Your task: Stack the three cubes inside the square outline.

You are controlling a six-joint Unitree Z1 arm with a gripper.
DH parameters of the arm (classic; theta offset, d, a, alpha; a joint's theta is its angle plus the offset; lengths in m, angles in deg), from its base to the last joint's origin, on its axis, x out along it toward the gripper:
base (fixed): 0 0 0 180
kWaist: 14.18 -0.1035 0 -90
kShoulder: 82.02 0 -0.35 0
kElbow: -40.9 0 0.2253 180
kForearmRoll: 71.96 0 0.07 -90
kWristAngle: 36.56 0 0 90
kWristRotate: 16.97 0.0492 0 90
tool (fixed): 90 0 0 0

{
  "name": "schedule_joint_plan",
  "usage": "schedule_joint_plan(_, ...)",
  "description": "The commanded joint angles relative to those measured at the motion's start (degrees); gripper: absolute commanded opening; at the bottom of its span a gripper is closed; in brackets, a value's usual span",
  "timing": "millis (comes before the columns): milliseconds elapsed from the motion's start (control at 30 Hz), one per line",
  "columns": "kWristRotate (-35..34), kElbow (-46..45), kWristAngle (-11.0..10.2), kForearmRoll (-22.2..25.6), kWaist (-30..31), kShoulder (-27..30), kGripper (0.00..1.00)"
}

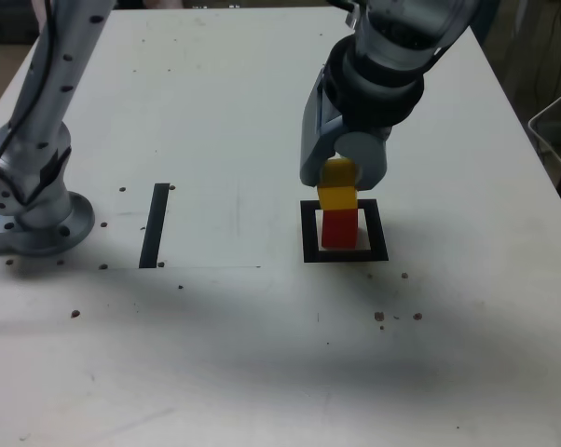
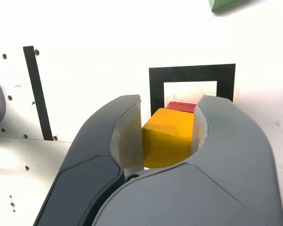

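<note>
The grey gripper (image 2: 169, 136) pinched the small matte yellow cube (image 2: 169, 139) between its pale pads, just right of centre in the exterior view. The cube was held just above the matte red cube (image 1: 337, 230), faces roughly square with it, inside the black tape square outline (image 1: 307, 233). A matte green cube (image 2: 224, 4) lay at the wrist view's upper right edge.

The grey, jointed robot arm (image 1: 392, 56) reaches down over the white table, wrist bent downward. Its grey two-jawed gripper (image 2: 169, 136) is clamped on a small matte yellow cube (image 2: 167, 139), jaws pressing opposite faces.
</note>
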Motion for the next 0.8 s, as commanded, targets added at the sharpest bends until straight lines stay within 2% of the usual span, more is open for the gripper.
schedule_joint_plan(0,0.6,0.1,0.1,1.9,0.0,-0.4,0.15)
schedule_joint_plan(567,3.5,0.4,1.2,1.9,0.1,-2.1,0.16)
schedule_joint_plan(667,3.5,0.6,1.2,1.9,0.1,-2.1,0.20)
schedule_joint_plan(767,3.5,0.7,1.2,1.9,0.1,-2.1,0.29)
